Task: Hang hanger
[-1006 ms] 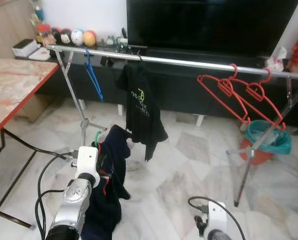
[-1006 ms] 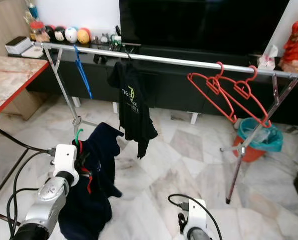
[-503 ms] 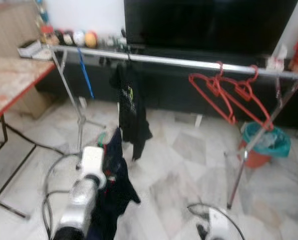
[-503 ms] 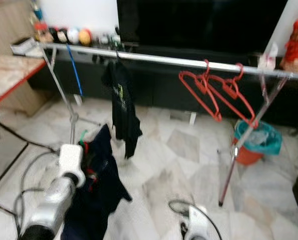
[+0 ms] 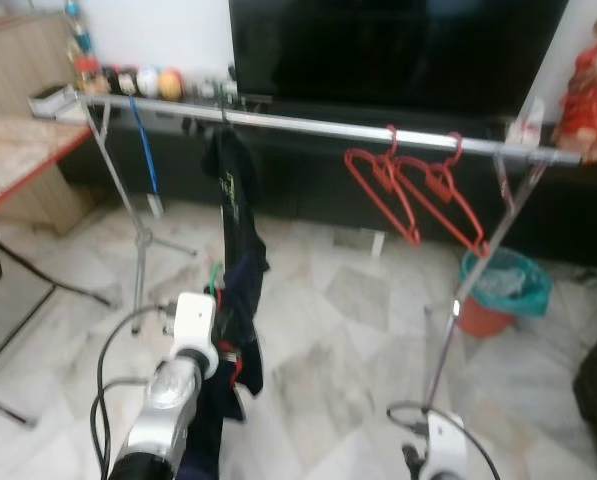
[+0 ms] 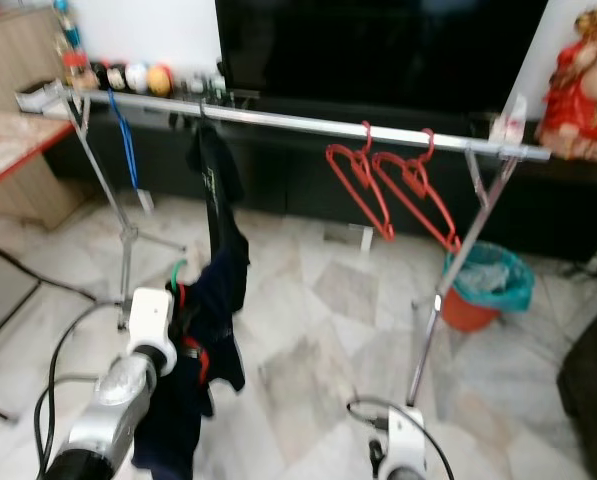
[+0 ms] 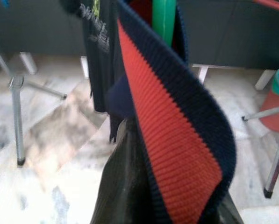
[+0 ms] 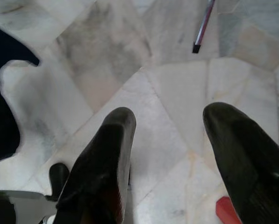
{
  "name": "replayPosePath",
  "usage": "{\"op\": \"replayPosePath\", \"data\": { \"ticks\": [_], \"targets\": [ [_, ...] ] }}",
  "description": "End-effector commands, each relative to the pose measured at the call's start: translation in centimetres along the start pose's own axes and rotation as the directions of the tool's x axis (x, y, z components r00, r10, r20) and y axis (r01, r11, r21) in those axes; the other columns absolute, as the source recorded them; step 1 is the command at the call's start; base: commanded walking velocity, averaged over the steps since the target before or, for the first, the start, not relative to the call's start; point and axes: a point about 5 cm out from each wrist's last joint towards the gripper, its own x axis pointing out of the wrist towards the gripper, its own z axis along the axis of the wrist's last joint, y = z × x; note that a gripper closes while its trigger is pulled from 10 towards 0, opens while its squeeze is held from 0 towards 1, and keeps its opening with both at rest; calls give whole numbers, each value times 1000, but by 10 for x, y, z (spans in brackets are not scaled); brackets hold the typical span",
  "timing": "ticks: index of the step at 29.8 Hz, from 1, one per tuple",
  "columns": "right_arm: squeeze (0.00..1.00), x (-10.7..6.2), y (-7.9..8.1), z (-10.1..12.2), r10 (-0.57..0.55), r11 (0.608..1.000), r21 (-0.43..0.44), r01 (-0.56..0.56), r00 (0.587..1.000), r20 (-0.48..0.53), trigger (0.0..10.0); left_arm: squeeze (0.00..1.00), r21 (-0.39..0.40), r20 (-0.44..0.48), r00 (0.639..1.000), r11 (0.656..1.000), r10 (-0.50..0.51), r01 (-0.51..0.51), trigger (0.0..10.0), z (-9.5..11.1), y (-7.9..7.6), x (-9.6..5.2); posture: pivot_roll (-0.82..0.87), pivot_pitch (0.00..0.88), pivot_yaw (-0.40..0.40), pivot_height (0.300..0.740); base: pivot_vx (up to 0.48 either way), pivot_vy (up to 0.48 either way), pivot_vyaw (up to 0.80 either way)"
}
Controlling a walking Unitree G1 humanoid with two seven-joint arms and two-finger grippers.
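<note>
Left gripper (image 5: 221, 325): clenched on green hanger (image 5: 214, 274) bearing navy garment (image 5: 240, 300), 6 o'clock of rail (image 5: 308, 125). Right gripper (image 8: 169, 154): released, idle.

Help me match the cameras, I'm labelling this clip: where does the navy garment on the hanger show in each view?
Left eye view: navy garment lower left of centre, in the left gripper.
Right eye view: garment lower left.
Left wrist view: its red-striped band close up, mid-frame.
Right wrist view: dark patch at the frame's edge.
Shared landmark: a metal rack leg.
</note>
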Motion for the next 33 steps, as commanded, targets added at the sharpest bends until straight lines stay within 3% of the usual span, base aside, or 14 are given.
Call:
{"op": "replayPosePath", "data": {
  "ticks": [1, 33],
  "targets": [
    [0, 0, 1, 0, 4, 1000, -4, -4, 1000, -5, 10000, 0, 15, 34, 999, 1000, 8, -8, 10000, 7, 1, 3, -3, 0, -23, 740, 0, 0, 0],
    [0, 0, 0, 0, 15, 1000, -19, -16, 1000, -8, 10000, 0, 23, 37, 999, 999, 35, -36, 10000, 7, 4, 2, -2, 0, -26, 740, 0, 0, 0]
  ]
}}
